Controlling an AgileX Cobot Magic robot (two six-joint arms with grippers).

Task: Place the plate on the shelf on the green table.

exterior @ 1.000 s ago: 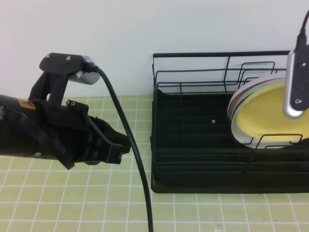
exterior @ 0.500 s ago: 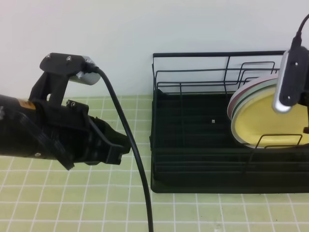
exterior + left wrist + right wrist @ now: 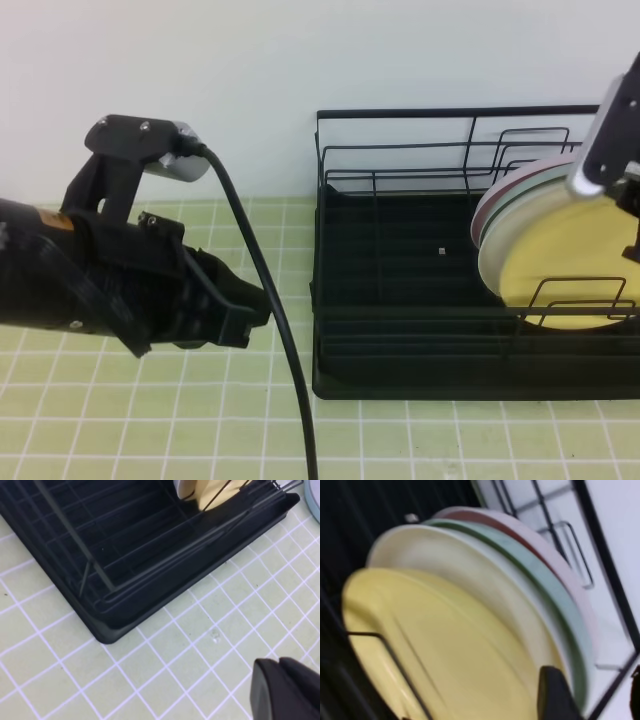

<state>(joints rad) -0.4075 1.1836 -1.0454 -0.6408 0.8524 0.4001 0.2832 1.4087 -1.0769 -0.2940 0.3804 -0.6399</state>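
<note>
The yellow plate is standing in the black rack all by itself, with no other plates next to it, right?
Not quite. The yellow plate does stand in the black rack, but it is not alone: other plates stand right behind it, as the right wrist view shows.

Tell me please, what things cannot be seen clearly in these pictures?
- Right gripper: the exterior high view's right edge cuts it off; the right wrist view shows only two dark fingertips.
- Plates behind the yellow plate: overlapping, and blurred in the right wrist view, so their number is uncertain.
- Shelf: its right end is cut off.
- Left gripper: only its tips show in the left wrist view.
</note>
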